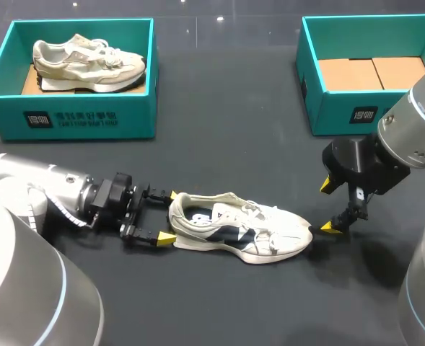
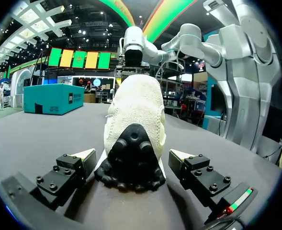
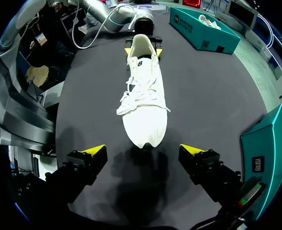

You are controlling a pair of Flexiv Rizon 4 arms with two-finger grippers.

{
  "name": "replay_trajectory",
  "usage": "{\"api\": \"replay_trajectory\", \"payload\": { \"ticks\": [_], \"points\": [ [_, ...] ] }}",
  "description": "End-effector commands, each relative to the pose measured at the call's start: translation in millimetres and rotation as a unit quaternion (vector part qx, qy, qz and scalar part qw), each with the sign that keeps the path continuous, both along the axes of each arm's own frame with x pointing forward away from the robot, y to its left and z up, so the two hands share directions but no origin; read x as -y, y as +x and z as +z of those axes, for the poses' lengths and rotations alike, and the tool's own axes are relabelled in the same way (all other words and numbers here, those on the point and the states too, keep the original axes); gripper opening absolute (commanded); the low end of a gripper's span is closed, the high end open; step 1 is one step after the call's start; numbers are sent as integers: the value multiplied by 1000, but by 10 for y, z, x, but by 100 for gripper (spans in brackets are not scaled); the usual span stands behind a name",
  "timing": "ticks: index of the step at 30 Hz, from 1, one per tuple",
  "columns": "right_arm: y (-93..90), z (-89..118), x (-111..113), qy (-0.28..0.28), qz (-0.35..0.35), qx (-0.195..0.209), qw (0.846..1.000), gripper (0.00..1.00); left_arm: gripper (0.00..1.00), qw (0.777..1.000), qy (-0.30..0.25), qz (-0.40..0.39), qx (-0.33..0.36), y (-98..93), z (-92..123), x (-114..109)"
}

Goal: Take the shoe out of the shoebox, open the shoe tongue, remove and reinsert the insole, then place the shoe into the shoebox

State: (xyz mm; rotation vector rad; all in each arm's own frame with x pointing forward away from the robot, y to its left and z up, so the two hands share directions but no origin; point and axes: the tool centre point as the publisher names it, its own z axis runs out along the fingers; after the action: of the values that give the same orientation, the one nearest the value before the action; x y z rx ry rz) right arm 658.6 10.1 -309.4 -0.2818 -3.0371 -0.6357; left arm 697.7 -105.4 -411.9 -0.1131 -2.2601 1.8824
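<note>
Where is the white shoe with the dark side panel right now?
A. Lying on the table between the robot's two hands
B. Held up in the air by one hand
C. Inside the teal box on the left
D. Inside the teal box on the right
A: the white shoe lies flat on the table, with the open left hand at its heel and the open right hand just off its toe.

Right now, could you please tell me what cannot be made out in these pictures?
White shoe: head view, its upper hides the inside's front.
Same shoe: left wrist view, its heel hides everything ahead.
Right shoebox: head view, right arm covers one corner.
</note>
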Motion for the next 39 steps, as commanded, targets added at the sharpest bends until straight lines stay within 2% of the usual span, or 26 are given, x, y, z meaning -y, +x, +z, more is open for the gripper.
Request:
{"api": "replay_trajectory", "payload": {
  "ticks": [1,13,39],
  "points": [
    [-17,-8,1,0,-1,2,1000,100,100,1000,-2,3,0,-2,-16,36],
    [-17,-8,1,0,-1,2,1000,100,100,1000,-1,-8,2,46,-31,159],
    [-17,-8,1,0,-1,2,1000,100,100,1000,-5,-29,-6,-37,-91,412]
  ]
}}
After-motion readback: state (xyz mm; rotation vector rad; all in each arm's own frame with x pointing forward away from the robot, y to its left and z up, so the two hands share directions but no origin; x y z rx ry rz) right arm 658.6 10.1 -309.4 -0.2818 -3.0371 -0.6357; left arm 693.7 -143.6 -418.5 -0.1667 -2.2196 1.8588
